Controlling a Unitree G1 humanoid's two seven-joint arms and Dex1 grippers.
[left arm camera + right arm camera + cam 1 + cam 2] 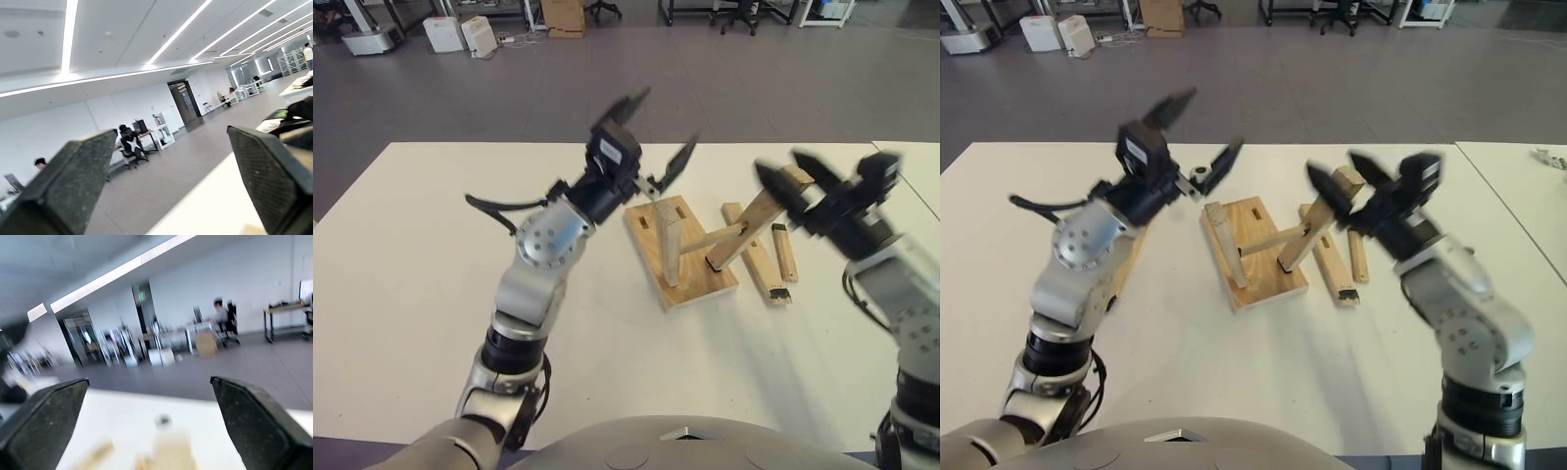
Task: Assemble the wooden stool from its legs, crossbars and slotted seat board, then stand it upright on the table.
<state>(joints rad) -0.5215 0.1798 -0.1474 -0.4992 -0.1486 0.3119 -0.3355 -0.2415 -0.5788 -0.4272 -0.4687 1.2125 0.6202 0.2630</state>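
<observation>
Right gripper [778, 164] stands wide open and empty, its tips just at the top of the tilted leg [749, 225]; you should, I judge, close squarely on that end and steer its foot toward a slot; your left gripper [668, 119], likewise open and empty, hovers near the far corner of the seat board [690, 279], which lies flat below and between both.

Grey floor [754, 88], cardboard box [564, 15] far back on it, two white units [442, 32] to its left, black office chairs [740, 15], long ceiling light strips [178, 32], dark door [183, 100].
</observation>
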